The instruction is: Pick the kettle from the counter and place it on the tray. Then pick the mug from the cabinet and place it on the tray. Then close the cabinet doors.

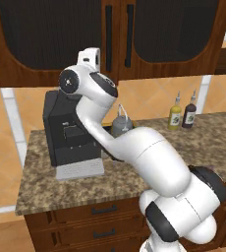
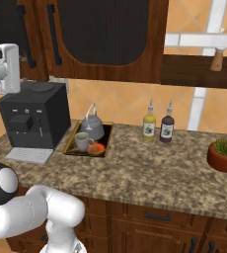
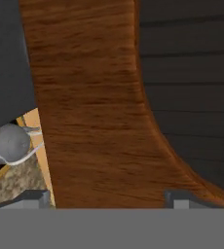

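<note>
Kettle [image 2: 94,128] and mug [image 2: 82,141] both sit on the tray [image 2: 74,133], on the surface [image 2: 150,168] well below the jaws. Doors [image 1: 51,39] look shut or nearly so; I judge the closing step is at its end.

Jaws released, spread wide, grasping nothing; gripper [image 3: 106,197] is right up against the door's wooden frame, the black arched panel off to one side of it.

To finish well: I'd press flat on the frame, not the panel, and confirm both doors are flush before I back off. Retreat straight out, clear of the bar handles [image 1: 108,37].

Materials: door frame is dark reddish wood with strong grain; panel is matt black, ribbed. Kettle is squat grey metal with a thin wire handle. Surface is speckled brown granite.
</note>
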Available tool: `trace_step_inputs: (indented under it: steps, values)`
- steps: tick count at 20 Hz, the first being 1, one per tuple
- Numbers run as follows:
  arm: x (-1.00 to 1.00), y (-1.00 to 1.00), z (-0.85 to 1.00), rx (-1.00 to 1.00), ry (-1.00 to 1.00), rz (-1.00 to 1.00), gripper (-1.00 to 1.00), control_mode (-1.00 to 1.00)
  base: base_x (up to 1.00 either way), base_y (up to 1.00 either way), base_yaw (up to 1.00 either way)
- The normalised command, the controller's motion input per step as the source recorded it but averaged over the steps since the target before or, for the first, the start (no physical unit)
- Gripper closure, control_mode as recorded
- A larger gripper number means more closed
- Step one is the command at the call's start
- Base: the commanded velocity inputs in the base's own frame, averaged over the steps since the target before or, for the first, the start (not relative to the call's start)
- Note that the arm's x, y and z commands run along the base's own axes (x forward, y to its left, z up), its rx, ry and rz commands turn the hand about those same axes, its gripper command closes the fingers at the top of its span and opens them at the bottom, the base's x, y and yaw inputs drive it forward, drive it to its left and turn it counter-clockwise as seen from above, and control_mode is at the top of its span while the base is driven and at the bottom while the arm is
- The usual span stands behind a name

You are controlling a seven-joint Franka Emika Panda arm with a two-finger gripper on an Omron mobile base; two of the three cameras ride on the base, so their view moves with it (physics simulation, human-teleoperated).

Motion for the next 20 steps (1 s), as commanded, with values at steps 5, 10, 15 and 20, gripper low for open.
trace_step_inputs:
  steps: [5, 10, 15, 20]
  values:
    - [0.53, -0.23, 0.0, 0.0, 0.01, 0.16, -1.0, -1.0, 0.0, 0.0, 0.0]
    - [0.5, -0.16, 0.0, 0.0, 0.05, 0.12, -1.0, -1.0, 0.0, 0.0, 0.0]
    - [0.48, -0.11, -0.02, 0.0, 0.08, 0.08, -1.0, -1.0, 0.0, 0.0, 0.0]
    - [0.23, -0.09, -0.01, 0.0, 0.07, 0.05, -1.0, -1.0, 0.0, 0.0, 0.0]
